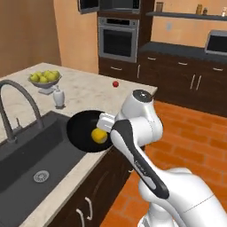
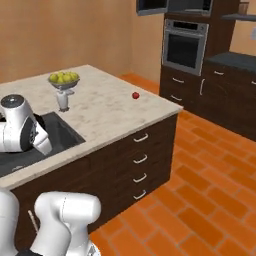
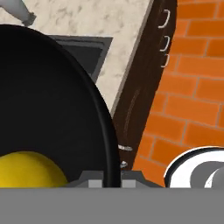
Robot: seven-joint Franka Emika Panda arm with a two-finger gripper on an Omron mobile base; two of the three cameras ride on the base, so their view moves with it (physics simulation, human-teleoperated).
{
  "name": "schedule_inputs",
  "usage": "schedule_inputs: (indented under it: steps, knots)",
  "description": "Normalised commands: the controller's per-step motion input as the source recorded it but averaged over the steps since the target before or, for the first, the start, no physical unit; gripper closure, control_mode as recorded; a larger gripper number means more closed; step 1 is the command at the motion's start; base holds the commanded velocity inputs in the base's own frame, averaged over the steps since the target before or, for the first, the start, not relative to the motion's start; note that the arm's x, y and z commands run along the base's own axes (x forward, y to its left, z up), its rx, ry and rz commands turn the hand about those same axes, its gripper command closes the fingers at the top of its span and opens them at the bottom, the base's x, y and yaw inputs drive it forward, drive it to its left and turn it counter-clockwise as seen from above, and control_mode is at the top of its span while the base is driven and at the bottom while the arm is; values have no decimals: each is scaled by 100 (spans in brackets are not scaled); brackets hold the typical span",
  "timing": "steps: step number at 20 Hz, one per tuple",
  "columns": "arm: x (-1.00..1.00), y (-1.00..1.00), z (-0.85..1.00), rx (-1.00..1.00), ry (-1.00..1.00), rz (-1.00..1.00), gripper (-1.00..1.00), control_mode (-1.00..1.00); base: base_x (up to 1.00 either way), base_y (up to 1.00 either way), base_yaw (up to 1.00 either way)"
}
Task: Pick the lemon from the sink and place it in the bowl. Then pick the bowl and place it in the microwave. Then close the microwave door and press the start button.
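Note:
The black bowl [image 1: 82,129] is at the right end of the sink [image 1: 26,153], over the counter's front edge. The yellow lemon [image 1: 99,135] lies inside it, on the side near the arm. My gripper [image 1: 107,123] is at the bowl's near rim. In the hand view the bowl's rim [image 3: 104,131] runs down between the two fingertips, and my gripper [image 3: 111,178] is shut on it, with the lemon [image 3: 30,168] just left of the fingers. The lower edge of the microwave [image 1: 119,4] shows above the oven, its door [image 1: 88,5] swung out to the left.
A tall dark faucet [image 1: 17,99] arches over the sink's far side. A fruit dish [image 1: 45,79], a small white bottle [image 1: 58,97] and a small red thing [image 1: 115,84] stand on the marble counter [image 1: 88,91]. The steel oven [image 1: 118,40] is across the brick floor [image 1: 190,133].

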Motion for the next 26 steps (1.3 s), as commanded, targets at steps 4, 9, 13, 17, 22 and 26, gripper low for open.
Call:
schedule_inputs:
  steps: [4, 9, 13, 17, 22, 26]
  knots:
    - [0, 0, 0, 0, 0, 0, 100, 100, 33, -96, -64]
    - [0, 0, 0, 0, 0, 0, 100, 100, 71, -100, -42]
    - [0, 0, 0, 0, 0, 0, 100, 100, 96, -86, -37]
    - [0, 0, 0, 0, 0, 0, 100, 100, 100, -62, -31]
    - [0, 0, 0, 0, 0, 0, 100, 100, 100, -21, -22]
    - [0, 0, 0, 0, 0, 0, 100, 100, 100, 0, -16]
